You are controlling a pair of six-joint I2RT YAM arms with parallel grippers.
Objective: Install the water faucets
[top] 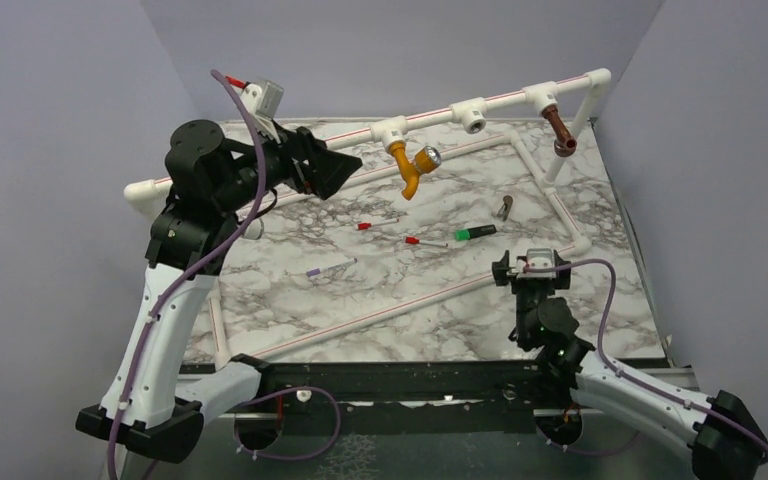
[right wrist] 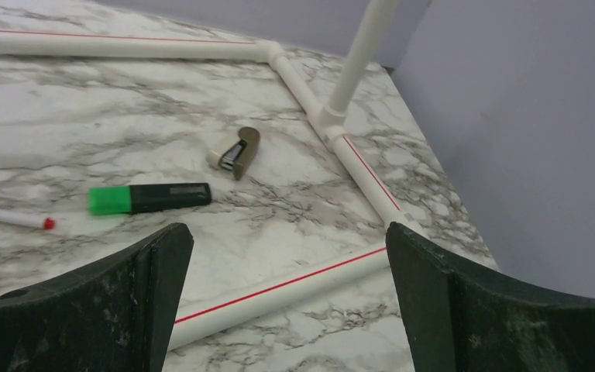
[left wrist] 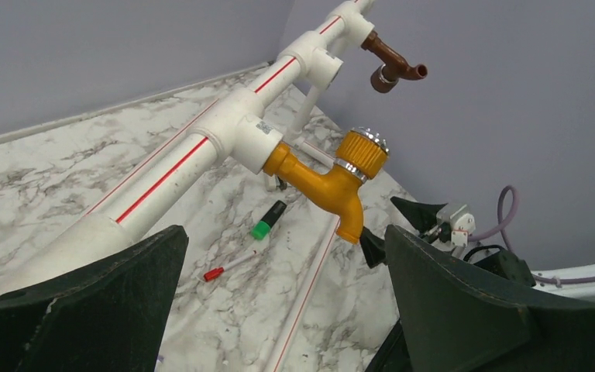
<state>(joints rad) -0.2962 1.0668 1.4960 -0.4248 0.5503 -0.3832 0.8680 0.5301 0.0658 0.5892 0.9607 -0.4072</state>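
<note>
Bright, even, diffuse light in all 3 views, with faint soft shadows and mostly sharp focus

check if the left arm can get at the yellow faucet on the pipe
Probably yes: the left claw is open and points at the yellow faucet, with nothing between them. The white pipe runs close beside the claw and may crowd the approach.

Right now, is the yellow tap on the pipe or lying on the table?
On the pipe. The yellow tap plugs into its white fitting, up off the table.
</note>
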